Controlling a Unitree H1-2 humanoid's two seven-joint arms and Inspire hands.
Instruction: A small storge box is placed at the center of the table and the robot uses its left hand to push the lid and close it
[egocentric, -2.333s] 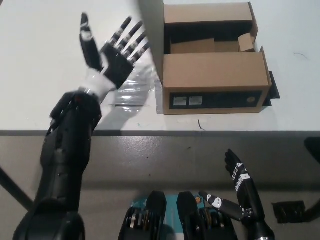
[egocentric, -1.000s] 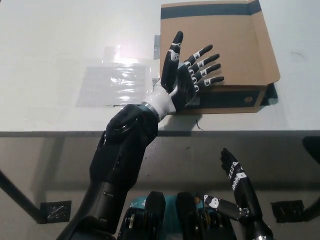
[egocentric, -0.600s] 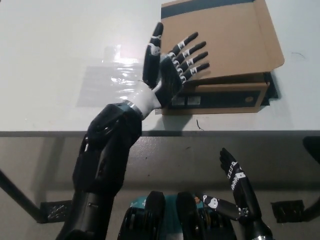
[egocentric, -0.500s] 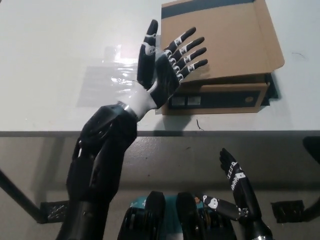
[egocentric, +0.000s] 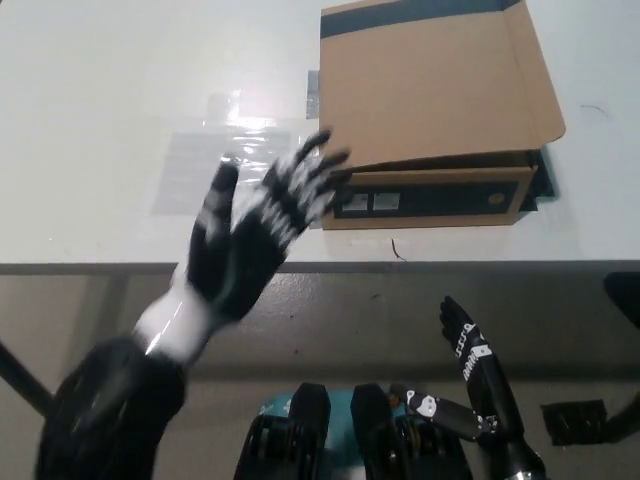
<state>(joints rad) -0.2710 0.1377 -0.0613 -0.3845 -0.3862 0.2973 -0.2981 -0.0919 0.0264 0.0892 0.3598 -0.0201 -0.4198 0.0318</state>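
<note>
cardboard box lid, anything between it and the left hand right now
Nothing visible. The left hand, open and blurred, is off the cardboard box lid, near the box's front-left corner, with only bare table between them.

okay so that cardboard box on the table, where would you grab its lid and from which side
Take the lid at its near edge, which sits just behind the box front's top edge and looks slightly raised. Come from the robot's side, fingers under the lip. The left hand is open and nearest; the right hand rests low.

I see the box on the table — my left hand hangs front-left of it, right hand below the table edge.
</note>
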